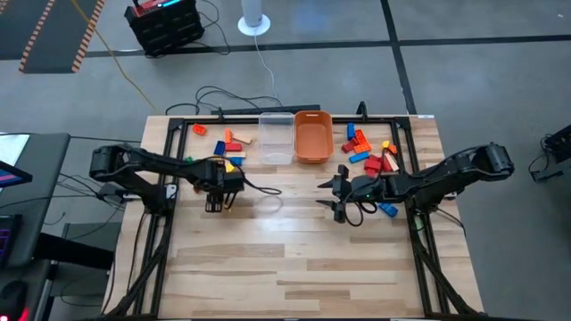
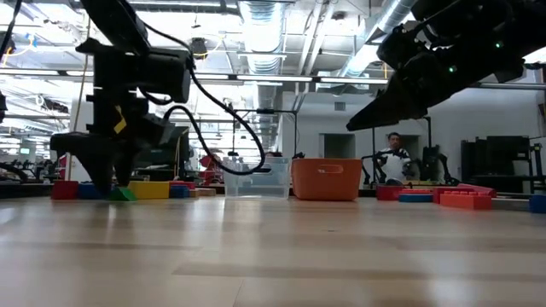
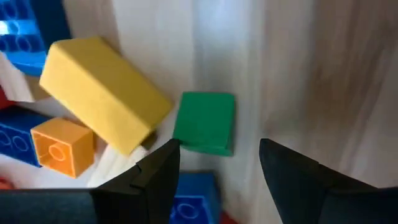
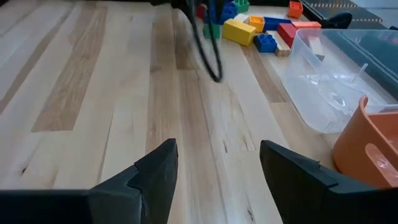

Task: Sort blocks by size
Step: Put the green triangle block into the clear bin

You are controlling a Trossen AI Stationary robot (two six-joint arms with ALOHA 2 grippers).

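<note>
The left hand [image 3: 219, 163] hangs low over the surface [image 1: 294, 259], fingers spread and empty. Just ahead lies a flat green block [image 3: 205, 121]; beside it a yellow bar [image 3: 102, 92] lies aslant, its long axis running away from the fingers. Blue blocks [image 3: 25, 37] are cut off. Farther off, the right hand [image 1: 337, 194] hovers open, empty.

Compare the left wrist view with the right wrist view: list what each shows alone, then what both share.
Left wrist view only: a close view of the small flat green block lying just ahead of the open left gripper, and of the small orange cube block beside the yellow bar.

Right wrist view only: the clear plastic tub, the rim of the orange tub, and bare table ahead of the open, empty right gripper.

Both: the wooden table and the green, orange and long yellow blocks, close up in one, distant in the other.
</note>
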